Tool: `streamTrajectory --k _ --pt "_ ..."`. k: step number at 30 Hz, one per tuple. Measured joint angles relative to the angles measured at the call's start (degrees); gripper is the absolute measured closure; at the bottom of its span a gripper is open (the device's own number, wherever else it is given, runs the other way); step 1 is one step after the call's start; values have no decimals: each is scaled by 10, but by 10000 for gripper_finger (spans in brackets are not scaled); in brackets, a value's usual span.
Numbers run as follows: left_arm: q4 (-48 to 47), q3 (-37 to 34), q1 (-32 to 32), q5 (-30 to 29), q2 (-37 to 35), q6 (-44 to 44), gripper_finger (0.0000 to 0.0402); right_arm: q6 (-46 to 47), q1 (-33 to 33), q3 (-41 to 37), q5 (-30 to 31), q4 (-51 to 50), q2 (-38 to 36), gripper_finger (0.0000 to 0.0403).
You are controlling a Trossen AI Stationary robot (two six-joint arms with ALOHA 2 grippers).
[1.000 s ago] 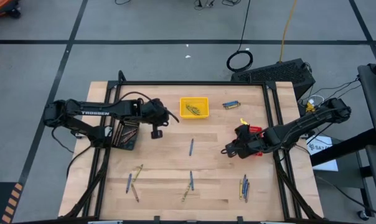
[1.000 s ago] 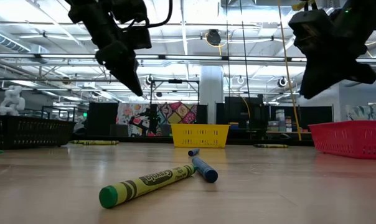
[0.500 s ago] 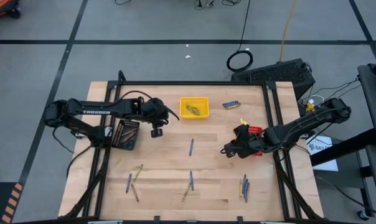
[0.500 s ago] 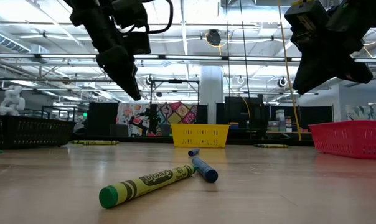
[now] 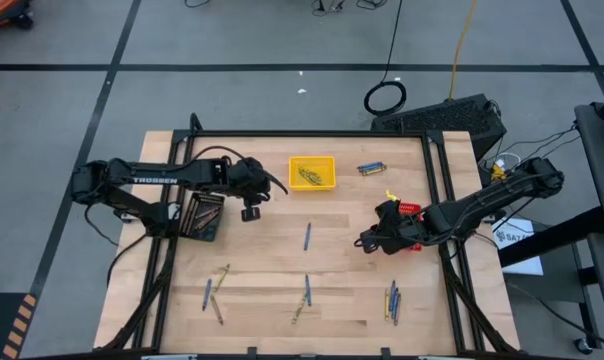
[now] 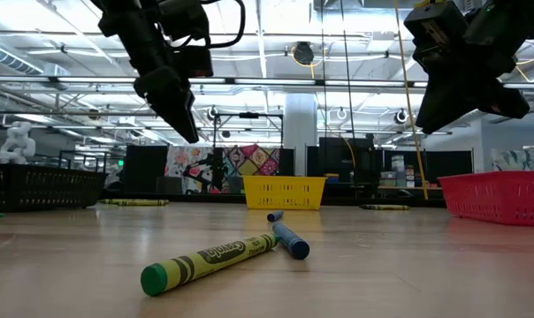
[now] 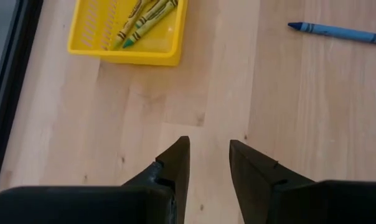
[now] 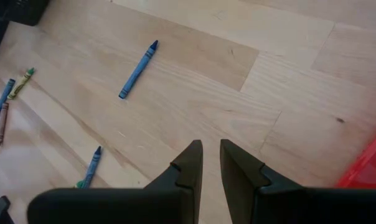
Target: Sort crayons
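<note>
Crayons lie scattered flat on the wooden table (image 5: 272, 255): a blue one (image 5: 307, 236) in the middle, a blue and a yellow one (image 5: 372, 168) at the far side, and several along the near edge (image 5: 392, 298), (image 5: 214, 293), (image 5: 304, 298). Yellow-green crayons (image 7: 144, 15) lie in the yellow tray (image 5: 327, 163). My left gripper (image 5: 250, 213) hangs open above bare wood between the black tray (image 5: 202, 213) and the yellow tray, holding nothing. My right gripper (image 5: 364, 242) hangs above bare wood beside the red tray (image 5: 410, 209), its fingers a narrow gap apart, with nothing between them (image 8: 211, 144).
The black tray at the left holds brown crayons. A black metal frame (image 5: 312, 133) runs around the table. In the low view, a yellow-green crayon (image 6: 209, 261) and a blue one (image 6: 289, 237) lie crossed close to the near edge. A blue crayon lies on the wood between the two grippers.
My left gripper has opened where it hangs: in the low view its tip was a closed point and now shows parted fingers. Nothing on the table has moved.
</note>
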Motion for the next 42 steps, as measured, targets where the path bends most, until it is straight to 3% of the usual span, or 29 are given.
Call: streamTrajectory --k 23,35,39,42 --pt "-7 0 0 -1 0 -22 290 -2 0 0 1 0 0 362" --pt "-44 0 0 -1 27 -11 290 -55 0 0 2 23 0 362" --pt "-38 0 0 -50 57 2 290 -69 0 0 2 26 0 362" --pt "-2 0 1 -50 62 18 290 -78 0 0 2 25 0 362"
